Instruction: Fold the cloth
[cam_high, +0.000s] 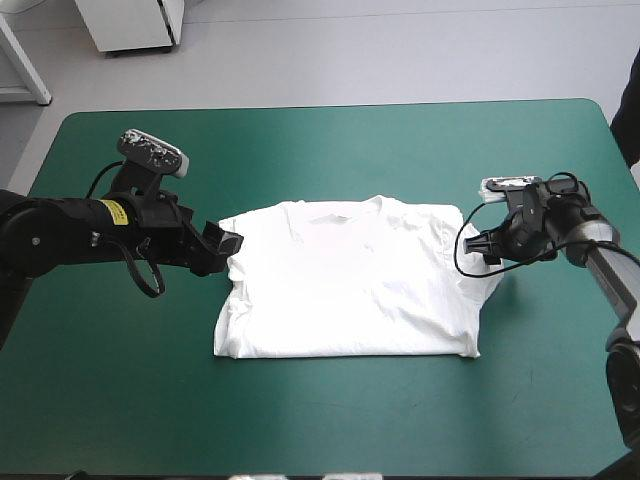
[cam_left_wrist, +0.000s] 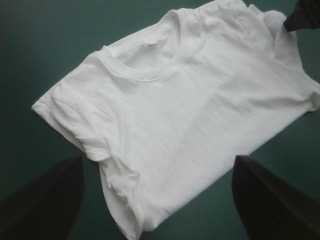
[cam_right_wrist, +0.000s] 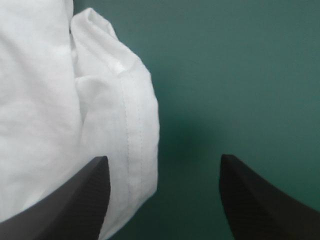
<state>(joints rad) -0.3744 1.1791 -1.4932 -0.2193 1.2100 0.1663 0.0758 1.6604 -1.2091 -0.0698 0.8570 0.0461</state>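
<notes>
A white T-shirt (cam_high: 350, 280) lies spread at the middle of the teal-green worktop (cam_high: 120, 400), the left sleeve turned in and the right one still sticking out, its collar (cam_high: 340, 208) toward the far edge. The cloth is smooth across the chest and rumpled at either side. The left gripper (cam_high: 225, 242) hangs high at the shirt's left edge, in line with the tucked sleeve; its black fingers (cam_left_wrist: 45, 200) stand wide apart and grasp nothing, the shirt spreading out ahead of them. The right gripper (cam_high: 478, 245) sits at the opposite edge, beside the right shoulder. Its fingers (cam_right_wrist: 70, 200) are likewise parted and empty: one stands at the stitched hem of the unfolded sleeve, the other over bare cover. Whether that finger touches the cloth cannot be told.
</notes>
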